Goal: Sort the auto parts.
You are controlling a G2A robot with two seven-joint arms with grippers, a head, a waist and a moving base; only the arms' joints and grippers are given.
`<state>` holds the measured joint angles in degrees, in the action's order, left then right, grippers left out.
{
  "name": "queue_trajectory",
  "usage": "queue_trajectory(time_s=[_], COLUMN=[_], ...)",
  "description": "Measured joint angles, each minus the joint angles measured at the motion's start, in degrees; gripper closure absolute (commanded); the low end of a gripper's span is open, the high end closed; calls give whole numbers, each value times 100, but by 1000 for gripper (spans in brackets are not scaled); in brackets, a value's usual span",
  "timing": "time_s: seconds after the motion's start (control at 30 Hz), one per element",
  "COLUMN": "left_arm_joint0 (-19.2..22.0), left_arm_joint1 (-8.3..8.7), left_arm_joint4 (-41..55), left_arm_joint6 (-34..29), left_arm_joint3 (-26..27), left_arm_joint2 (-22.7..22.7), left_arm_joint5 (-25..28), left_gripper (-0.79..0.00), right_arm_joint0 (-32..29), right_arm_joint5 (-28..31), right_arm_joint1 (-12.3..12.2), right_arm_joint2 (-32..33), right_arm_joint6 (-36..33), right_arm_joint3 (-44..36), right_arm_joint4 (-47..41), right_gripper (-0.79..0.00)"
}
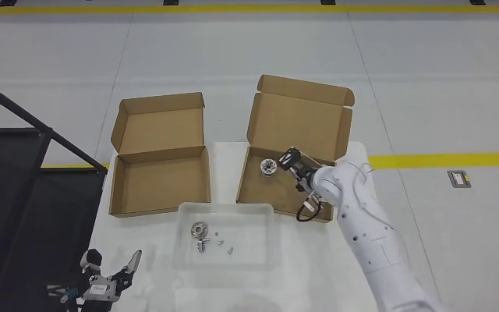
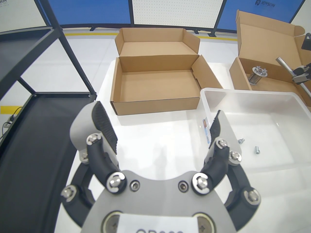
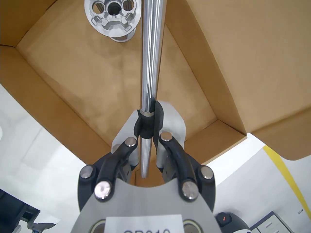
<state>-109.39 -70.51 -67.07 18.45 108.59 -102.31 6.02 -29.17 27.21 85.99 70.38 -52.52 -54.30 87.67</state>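
A steel rod [image 3: 151, 49] was pinched in the right pincer [image 3: 148, 120] over the right cardboard box [image 3: 109, 78], where a hub part [image 3: 113, 10] was set. The left pincer [image 2: 158, 115] was held spread over the surface [image 1: 156, 234], near left.

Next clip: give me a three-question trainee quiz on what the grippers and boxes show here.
1. True or false: the left gripper is shut on a screw.
2. What does the right gripper hold? A) a bolt B) a metal rod C) a plastic lid
3. Where does the round metal part sit?
Key: 1 false, it is open and empty. 2 B. 3 In the cardboard box below the right gripper; the other box is empty.
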Motion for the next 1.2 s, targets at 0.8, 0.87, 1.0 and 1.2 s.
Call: queue_trajectory(time_s=[0.8, 0.87, 1.0, 1.2], left_arm_joint0=[0, 0, 0, 0], left_arm_joint1=[0, 0, 0, 0], left_arm_joint4=[0, 0, 0, 0], left_arm_joint6=[0, 0, 0, 0], left_arm_joint3=[0, 0, 0, 0], left_arm_joint2=[0, 0, 0, 0], left_arm_joint5=[0, 0, 0, 0], left_gripper=[-785, -785, -785, -785], right_arm_joint0=[1061, 1107, 1208, 1307], right_arm_joint5=[-1032, -1075, -1184, -1280], right_arm_joint1=[296, 319, 372, 424], right_arm_joint2=[-664, -694, -760, -820], right_arm_joint6=[691, 735, 814, 965], right_arm_joint3=[2444, 2568, 2826, 3068], right_arm_joint4=[-103, -127, -178, -247], right_gripper=[0, -34, -68, -151])
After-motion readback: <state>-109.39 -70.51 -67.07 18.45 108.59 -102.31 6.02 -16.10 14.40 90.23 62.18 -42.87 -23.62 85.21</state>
